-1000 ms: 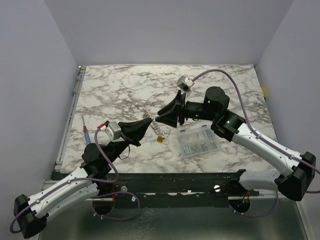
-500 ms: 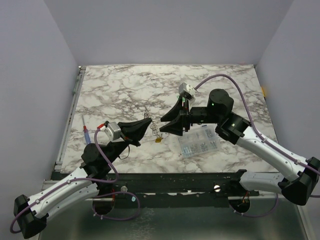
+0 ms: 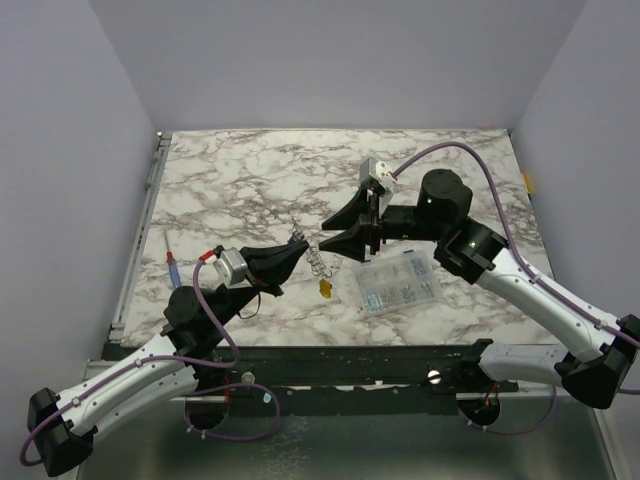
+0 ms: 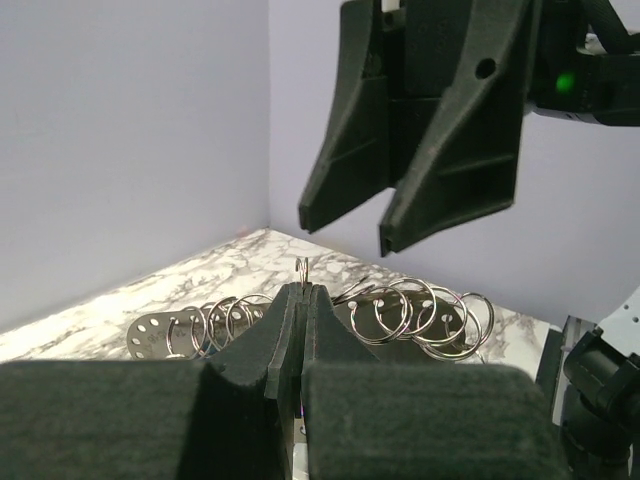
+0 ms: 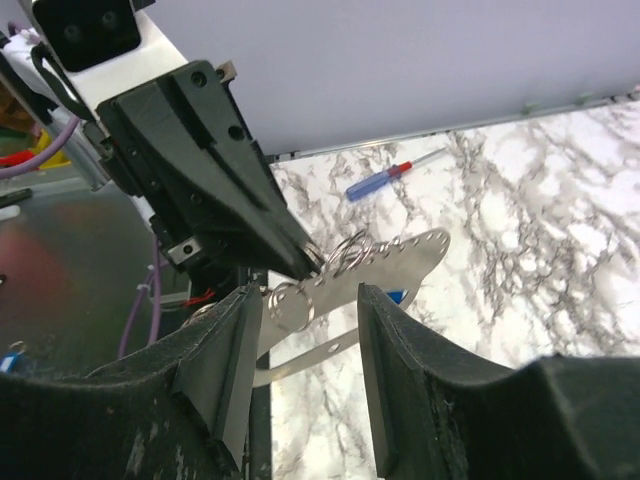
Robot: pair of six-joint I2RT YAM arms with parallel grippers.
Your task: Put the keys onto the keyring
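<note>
The keyring is a silvery perforated strip loop carrying several wire rings; it also shows in the left wrist view and the right wrist view. My left gripper is shut on one of its thin rings and holds it up. My right gripper is open, just right of the keyring, its jaws short of the strip with nothing between them. A yellow key sits just below the keyring. A bit of blue peeks from behind the strip. The green key is out of view.
A clear compartment box of small parts lies right of the keyring, under the right arm. A slim red-and-blue stick lies at the table's left edge and shows in the right wrist view. The marble table ends at grey walls.
My right gripper has drawn back a little up and to the right, still open. The yellow key has shifted slightly down and right. The left gripper has stayed shut on the ring.
</note>
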